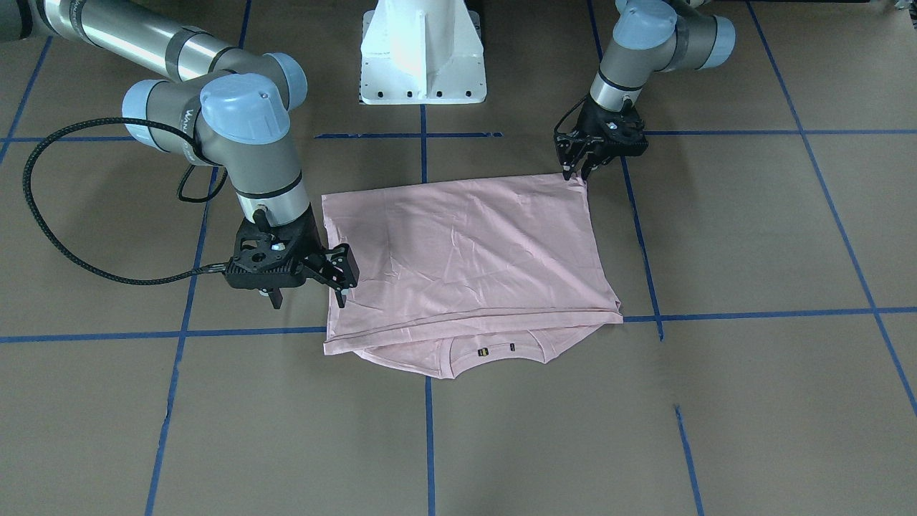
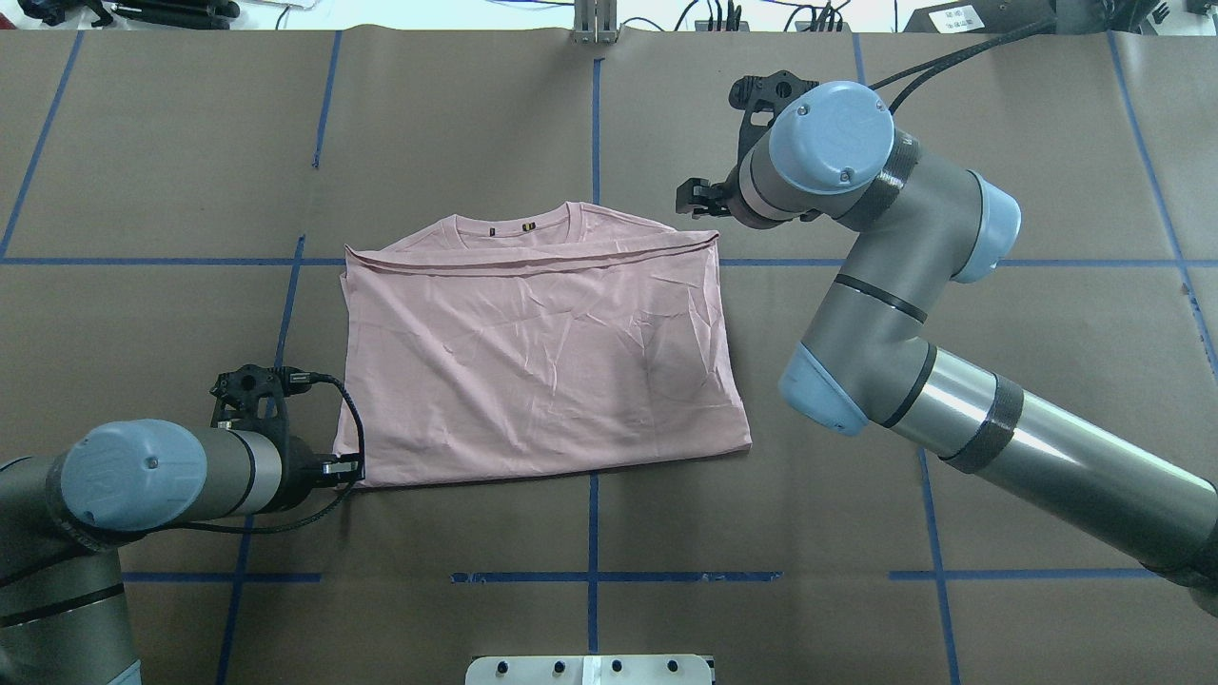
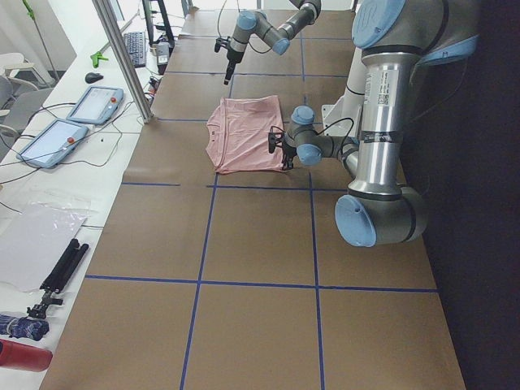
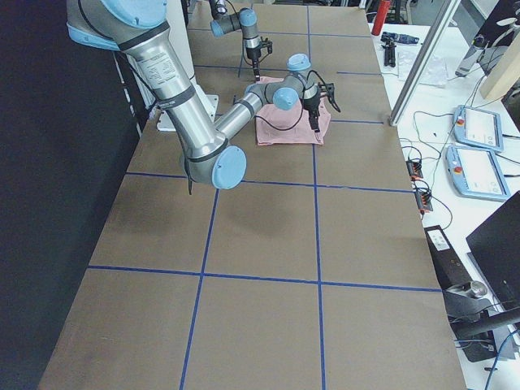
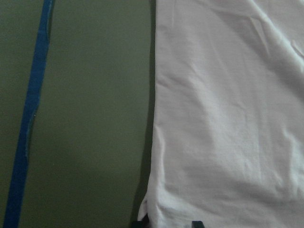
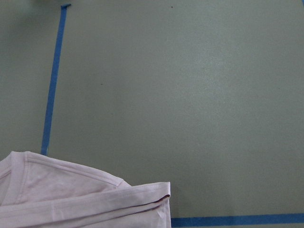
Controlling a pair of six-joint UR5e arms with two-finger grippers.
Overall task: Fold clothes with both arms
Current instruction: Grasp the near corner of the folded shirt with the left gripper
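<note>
The pale pink T-shirt (image 1: 466, 251) lies folded in half on the brown table, hem edge near the collar (image 2: 514, 228); its print is hidden. It also shows in the overhead view (image 2: 542, 362). My left gripper (image 1: 577, 172) is down at the shirt's corner nearest the robot; in the left wrist view its tips (image 5: 170, 222) stand slightly apart on either side of that corner. My right gripper (image 1: 342, 283) is open and empty, raised just above the shirt's edge beside its far corner (image 6: 156, 194).
The white pedestal base (image 1: 423, 57) stands at the robot's edge of the table. Blue tape lines (image 2: 592, 133) cross the brown surface. Control tablets (image 3: 93, 101) and cables lie on the operators' white bench beyond the table.
</note>
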